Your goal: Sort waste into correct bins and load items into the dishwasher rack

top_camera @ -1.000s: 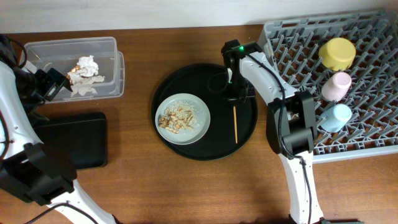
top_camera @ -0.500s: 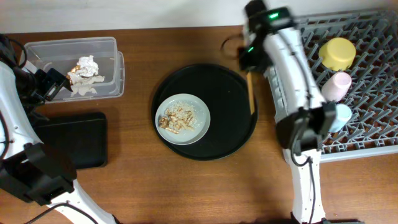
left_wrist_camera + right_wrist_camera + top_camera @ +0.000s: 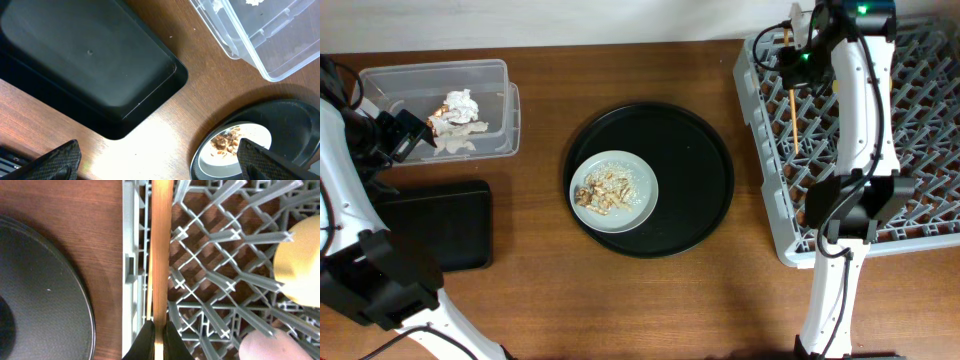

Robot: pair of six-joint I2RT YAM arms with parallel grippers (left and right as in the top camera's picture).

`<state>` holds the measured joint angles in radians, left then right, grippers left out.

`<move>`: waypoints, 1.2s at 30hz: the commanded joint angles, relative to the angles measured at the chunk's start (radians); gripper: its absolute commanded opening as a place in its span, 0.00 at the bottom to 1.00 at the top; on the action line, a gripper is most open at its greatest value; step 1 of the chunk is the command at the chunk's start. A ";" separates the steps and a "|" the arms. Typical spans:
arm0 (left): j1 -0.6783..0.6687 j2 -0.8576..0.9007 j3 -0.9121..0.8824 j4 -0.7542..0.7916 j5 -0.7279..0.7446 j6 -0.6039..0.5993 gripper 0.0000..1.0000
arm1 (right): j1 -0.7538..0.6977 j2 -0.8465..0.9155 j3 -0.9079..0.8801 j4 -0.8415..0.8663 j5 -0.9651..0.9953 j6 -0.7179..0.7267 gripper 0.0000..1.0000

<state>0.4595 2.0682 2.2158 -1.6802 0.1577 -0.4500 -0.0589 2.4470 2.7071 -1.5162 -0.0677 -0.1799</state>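
My right gripper (image 3: 794, 68) is shut on one wooden chopstick (image 3: 792, 112) and holds it over the left side of the grey dishwasher rack (image 3: 770, 210). In the right wrist view the gripper (image 3: 159, 336) pinches the chopstick (image 3: 160, 255) just inside the rack's left wall (image 3: 130, 265). A yellow bowl (image 3: 300, 260) and a pink cup (image 3: 260, 347) show to the right. The grey plate (image 3: 630, 205) with brown food scraps (image 3: 603, 189) sits on the round black tray. My left gripper (image 3: 405, 135) is open and empty beside the clear tub (image 3: 500, 105), which holds a paper wad (image 3: 461, 103) and a gold-brown wrapper (image 3: 438, 125).
The round black tray (image 3: 695, 180) lies mid-table. The shallow black rectangular tray (image 3: 430, 225) lies at the left, below the tub; it also shows in the left wrist view (image 3: 85, 65). My right arm hides part of the rack in the overhead view, and the light-blue cup is out of sight.
My right gripper has lifted one chopstick off the round black tray and carried it up and right, over the rack's left side. The left arm has not moved.
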 commanded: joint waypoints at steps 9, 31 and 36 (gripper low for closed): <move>0.002 -0.036 -0.004 0.000 0.000 -0.008 0.99 | 0.008 -0.006 -0.115 0.033 -0.006 0.060 0.26; 0.002 -0.036 -0.004 0.000 0.000 -0.008 0.99 | 0.004 -0.484 -0.119 -0.183 -0.083 0.339 0.98; 0.002 -0.036 -0.004 0.000 0.000 -0.008 0.99 | -0.029 -0.644 -0.347 -0.183 0.074 0.385 0.98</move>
<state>0.4595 2.0682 2.2158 -1.6798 0.1581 -0.4500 -0.0608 1.8313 2.4634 -1.6928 -0.1043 0.1661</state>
